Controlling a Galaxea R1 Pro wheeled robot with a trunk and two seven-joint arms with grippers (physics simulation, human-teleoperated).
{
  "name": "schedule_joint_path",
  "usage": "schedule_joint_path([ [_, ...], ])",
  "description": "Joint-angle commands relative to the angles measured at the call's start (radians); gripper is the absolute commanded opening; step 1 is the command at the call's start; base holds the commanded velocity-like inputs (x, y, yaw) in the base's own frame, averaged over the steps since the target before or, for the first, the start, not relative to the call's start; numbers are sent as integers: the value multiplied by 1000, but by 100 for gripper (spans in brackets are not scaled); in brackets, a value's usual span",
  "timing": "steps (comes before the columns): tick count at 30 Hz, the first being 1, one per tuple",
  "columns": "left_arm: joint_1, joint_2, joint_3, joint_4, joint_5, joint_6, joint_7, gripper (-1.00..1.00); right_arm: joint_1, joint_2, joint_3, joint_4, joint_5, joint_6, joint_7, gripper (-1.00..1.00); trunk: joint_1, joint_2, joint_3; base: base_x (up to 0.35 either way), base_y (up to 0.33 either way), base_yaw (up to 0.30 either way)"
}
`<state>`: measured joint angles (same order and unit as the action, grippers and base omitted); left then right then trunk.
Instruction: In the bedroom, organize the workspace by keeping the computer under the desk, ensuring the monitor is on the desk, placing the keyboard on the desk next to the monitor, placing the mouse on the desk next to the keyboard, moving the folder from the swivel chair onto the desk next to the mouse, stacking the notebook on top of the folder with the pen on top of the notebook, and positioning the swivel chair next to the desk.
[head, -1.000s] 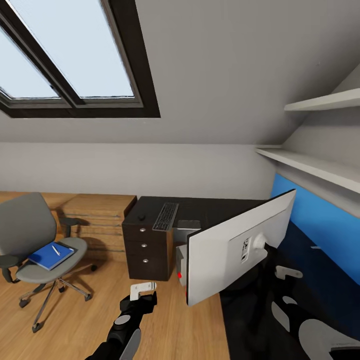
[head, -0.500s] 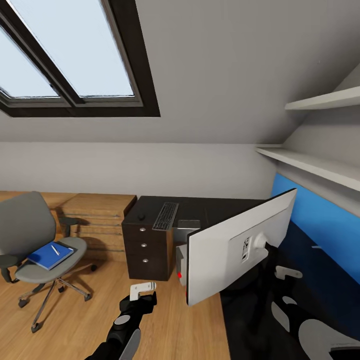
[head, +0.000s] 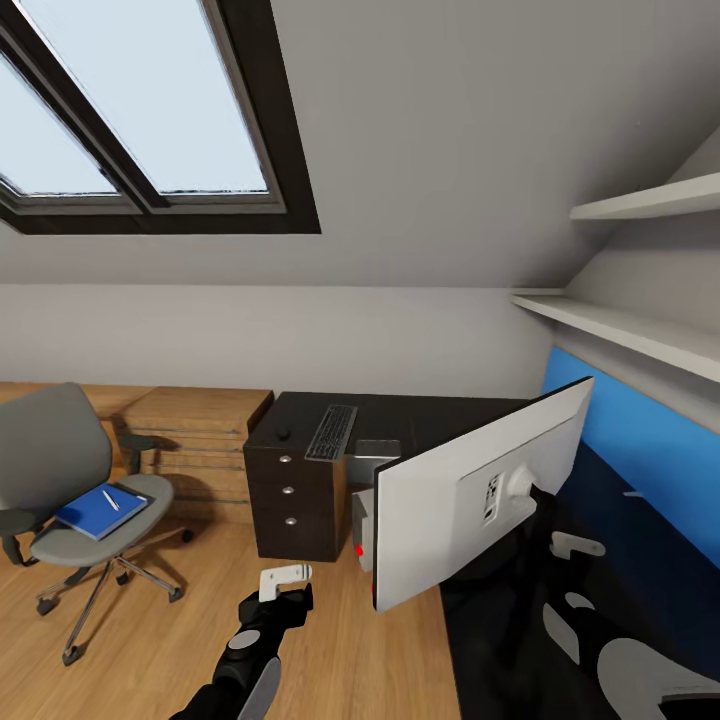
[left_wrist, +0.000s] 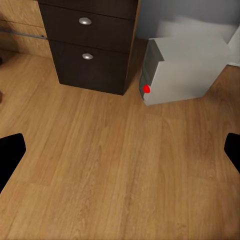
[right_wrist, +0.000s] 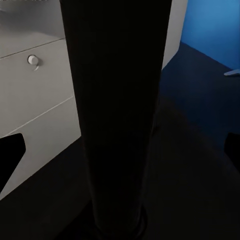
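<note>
Computer (left_wrist: 182, 67) beside desk (left_wrist: 92, 45) drawers

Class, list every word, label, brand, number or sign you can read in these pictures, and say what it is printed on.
No text can be read.
Back of the monitor: a small dark label beside the stand mount, too small and blurred to read.
Keyboard: key markings too small to make out.
Computer: a plain round red button, no lettering.

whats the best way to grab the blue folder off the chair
Take the folder by its long edge nearest the seat front, coming from the open front of the swivel chair. It lies flat and thin, the backrest blocks the far side, and the pen rests loose on top.
</note>
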<state>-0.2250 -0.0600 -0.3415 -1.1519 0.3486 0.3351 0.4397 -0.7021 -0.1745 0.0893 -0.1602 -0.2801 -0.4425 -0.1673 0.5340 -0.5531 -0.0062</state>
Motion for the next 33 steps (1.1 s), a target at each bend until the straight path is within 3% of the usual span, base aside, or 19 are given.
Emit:
schedule_joint_path([
  [1, -1, 1, -2, -1, 9, 2, 8, 100, 0, 0, 9, 1, -7, -2, -4, 100, 0, -1, -1, 0, 0, 0],
  [33, -1, 0, -4, 6, 9, 4, 8, 100, 0, -5, 7, 14, -8, -2, -4, 100, 0, -1, -1, 32, -5, 0],
])
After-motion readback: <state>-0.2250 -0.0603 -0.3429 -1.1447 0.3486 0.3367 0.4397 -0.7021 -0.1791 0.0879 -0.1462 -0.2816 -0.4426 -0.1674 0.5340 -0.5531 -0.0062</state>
